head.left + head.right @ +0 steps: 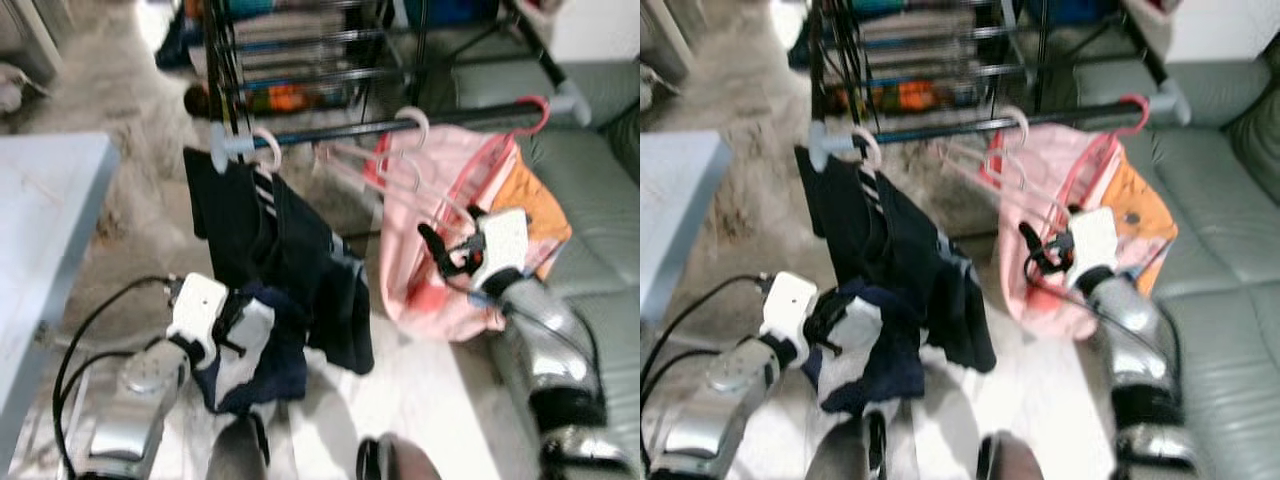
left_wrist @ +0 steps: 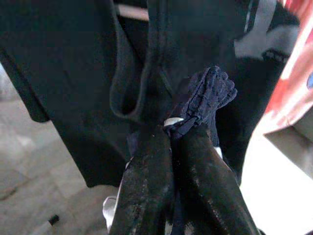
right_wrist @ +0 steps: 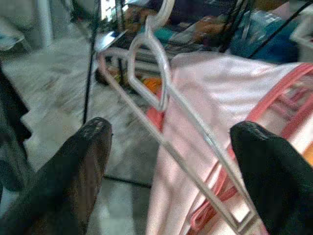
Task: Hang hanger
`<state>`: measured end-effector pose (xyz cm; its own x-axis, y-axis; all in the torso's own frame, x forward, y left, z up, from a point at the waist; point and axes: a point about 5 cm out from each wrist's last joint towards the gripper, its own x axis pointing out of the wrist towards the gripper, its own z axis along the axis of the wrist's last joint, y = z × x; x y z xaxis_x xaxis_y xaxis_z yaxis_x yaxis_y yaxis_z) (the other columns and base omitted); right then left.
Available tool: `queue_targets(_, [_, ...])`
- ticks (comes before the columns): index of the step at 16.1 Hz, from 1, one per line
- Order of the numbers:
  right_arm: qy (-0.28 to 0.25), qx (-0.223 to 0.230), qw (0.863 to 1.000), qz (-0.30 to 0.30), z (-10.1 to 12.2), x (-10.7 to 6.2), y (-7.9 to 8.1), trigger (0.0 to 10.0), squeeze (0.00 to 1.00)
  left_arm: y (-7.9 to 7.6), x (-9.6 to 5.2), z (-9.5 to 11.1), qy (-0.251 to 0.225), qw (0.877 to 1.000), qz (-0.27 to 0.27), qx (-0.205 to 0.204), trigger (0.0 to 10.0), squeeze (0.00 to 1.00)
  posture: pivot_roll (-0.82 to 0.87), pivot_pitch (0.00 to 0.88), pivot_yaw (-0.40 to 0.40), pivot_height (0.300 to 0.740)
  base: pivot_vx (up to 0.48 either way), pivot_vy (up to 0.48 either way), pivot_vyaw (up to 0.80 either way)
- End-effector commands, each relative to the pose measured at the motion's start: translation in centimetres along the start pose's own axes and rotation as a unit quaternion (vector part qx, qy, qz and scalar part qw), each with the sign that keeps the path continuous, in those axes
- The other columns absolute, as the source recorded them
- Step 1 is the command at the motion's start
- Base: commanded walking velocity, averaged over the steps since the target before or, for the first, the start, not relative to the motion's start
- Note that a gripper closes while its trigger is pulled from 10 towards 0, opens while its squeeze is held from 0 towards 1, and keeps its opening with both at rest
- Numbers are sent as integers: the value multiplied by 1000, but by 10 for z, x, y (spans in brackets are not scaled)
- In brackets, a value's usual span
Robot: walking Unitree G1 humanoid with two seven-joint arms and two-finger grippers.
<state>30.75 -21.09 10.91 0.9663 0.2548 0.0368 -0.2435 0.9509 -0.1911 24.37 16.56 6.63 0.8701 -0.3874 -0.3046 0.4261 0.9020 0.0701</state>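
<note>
A dark rail (image 1: 450,115) crosses the drying rack. On its left end a white hanger (image 1: 267,148) carries a black garment (image 1: 290,250). My left gripper (image 1: 236,322) is shut on a navy and white cloth (image 1: 262,360) at that garment's lower edge; the left wrist view has the pads (image 2: 146,176) pinching a navy fold (image 2: 205,98). A pale empty hanger (image 1: 400,165) hangs mid-rail in front of a pink garment (image 1: 440,230) on a pink hanger (image 1: 535,115). My right gripper (image 1: 443,252) stands open beside the pale hanger (image 3: 161,98), whose arm runs between its fingers (image 3: 88,152).
A grey table (image 1: 50,200) stands at the left. A grey-green sofa (image 1: 590,200) fills the right side. Behind the rail is a dark shelf rack (image 1: 300,60) with clutter. A black cable (image 1: 90,330) loops by my left arm. The floor is pale stone.
</note>
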Motion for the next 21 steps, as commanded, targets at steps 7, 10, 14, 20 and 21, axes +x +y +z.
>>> queue_targets(7, [-12,-22,997,-73,4,-8,7,10000,0,4,6,0,-15,1000,16,18,10000,0,5,0,21,740,0,0,0])
queue_targets(10, [-3,-1,996,-90,0,-8,15,10000,0,4,7,1,-18,999,17,21,10000,0,6,0,22,740,0,0,0])
queue_targets(14, [8,60,992,-114,-4,-8,28,10000,0,9,10,0,-21,999,29,25,10000,0,5,0,23,740,0,0,0])
queue_targets(20, [20,72,992,-107,-8,-11,49,10000,0,14,12,-1,-28,997,76,8,10000,0,6,0,23,740,0,0,0])
queue_targets(21, [20,72,992,-105,-8,-11,49,10000,0,14,13,-1,-29,997,75,9,10000,0,4,0,22,740,0,0,0])
